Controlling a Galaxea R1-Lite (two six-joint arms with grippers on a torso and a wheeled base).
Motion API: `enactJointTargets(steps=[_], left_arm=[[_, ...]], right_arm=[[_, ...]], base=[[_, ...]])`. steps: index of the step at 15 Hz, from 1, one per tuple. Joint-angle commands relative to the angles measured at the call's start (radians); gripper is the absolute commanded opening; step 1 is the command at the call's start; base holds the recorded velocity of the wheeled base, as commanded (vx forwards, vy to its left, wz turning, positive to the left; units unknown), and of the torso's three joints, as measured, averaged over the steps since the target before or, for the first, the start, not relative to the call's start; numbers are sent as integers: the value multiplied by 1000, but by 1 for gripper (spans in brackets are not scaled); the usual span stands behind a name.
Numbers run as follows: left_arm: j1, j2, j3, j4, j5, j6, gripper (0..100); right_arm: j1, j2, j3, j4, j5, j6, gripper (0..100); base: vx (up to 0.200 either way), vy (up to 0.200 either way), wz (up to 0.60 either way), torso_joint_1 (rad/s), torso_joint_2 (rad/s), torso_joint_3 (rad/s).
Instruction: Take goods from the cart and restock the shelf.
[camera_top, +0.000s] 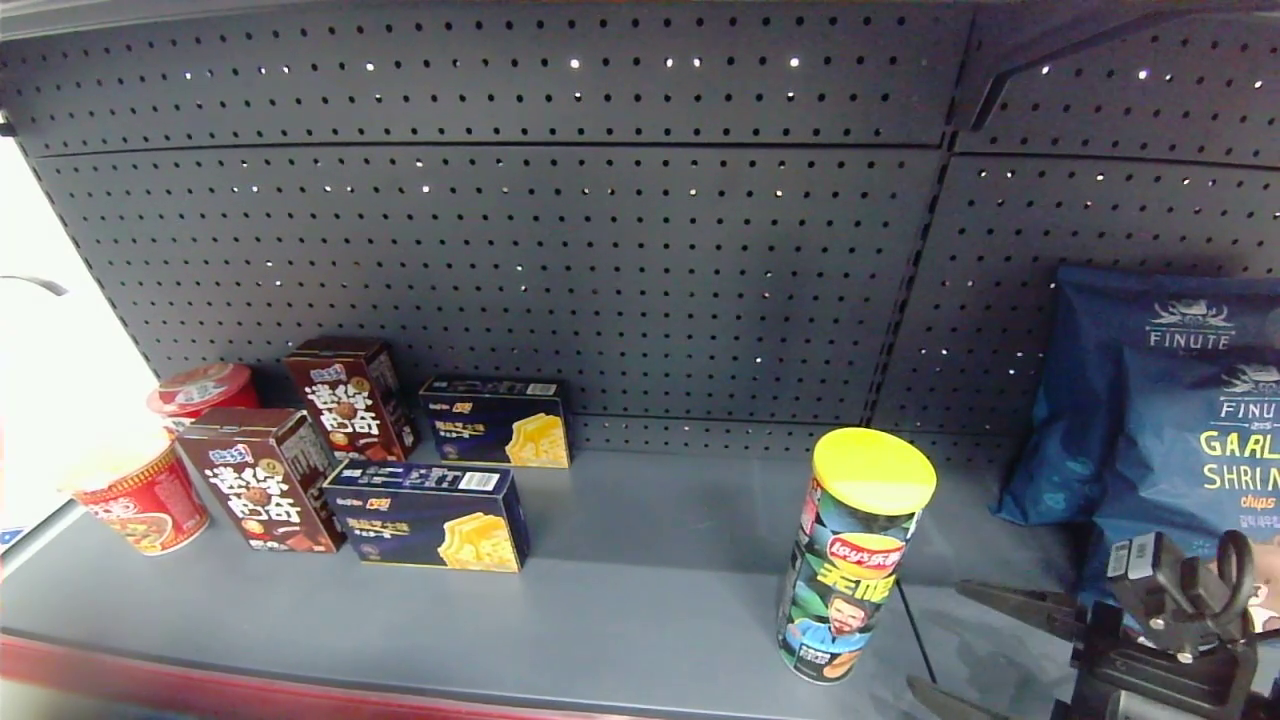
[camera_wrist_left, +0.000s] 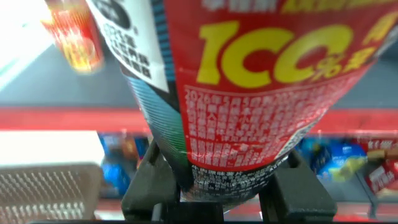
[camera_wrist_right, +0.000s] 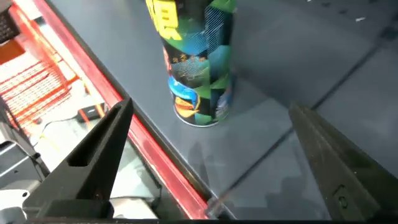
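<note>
Your left gripper (camera_wrist_left: 221, 186) clamps a chip can (camera_wrist_left: 261, 93). It looks light, stiff and slick, so grip its mid-body gently. Your right gripper (camera_top: 934, 635) gapes wide beside the other chip can (camera_top: 850, 560).

shelf (camera_top: 640, 600): smooth matt grey metal | back panel (camera_top: 500, 250): matt dark metal with little holes | chip can (camera_top: 845, 600): shiny printed wrap, smooth yellow plastic lid (camera_top: 873, 470) | boxes (camera_top: 430, 520): shiny card | bags (camera_top: 1180, 430): shiny crinkly plastic | held chip can (camera_wrist_left: 261, 93): glossy printed wrap
</note>
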Motion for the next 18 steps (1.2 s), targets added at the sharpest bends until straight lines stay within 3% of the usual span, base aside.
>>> enactJointTargets(steps=[1,3,5,6,7,9,11,14,16,18], left_arm=[[-3,2,-80,-6,-6,45,0],[-17,5,-194,63,-46,61,0],[-16,61,-280,172,-200,91,0],[-16,61,-280,172,-200,91,0],[-16,137,-289,167,-304,120,0],[-19,285,-336,157,-447,121,0],[-20,404,-364,125,-506,123,0],[-46,658,-366,-106,-620,126,0],[-132,747,-366,-179,-617,123,0],[-204,881,-378,-242,-618,121,0]], right_arm=[[-10,-230,-39,156,-50,-1,100],[20,-474,-120,483,-186,-1,100],[37,-759,-243,911,-286,-1,100],[37,-759,-243,911,-286,-1,100],[26,-922,-292,1115,-372,2,100],[-89,-1072,-360,1339,-413,8,100],[-194,-1161,-351,1401,-406,11,100],[-234,-1316,-286,1454,-398,29,100],[-234,-1316,-271,1415,-395,29,100],[-234,-1316,-166,1401,-453,12,100]], base=[[0,0,0,0,0,0],[0,0,0,0,0,0],[0,0,0,0,0,0],[0,0,0,0,0,0],[0,0,0,0,0,0],[0,0,0,0,0,0],[0,0,0,0,0,0],[0,0,0,0,0,0],[0,0,0,0,0,0],[0,0,0,0,0,0]])
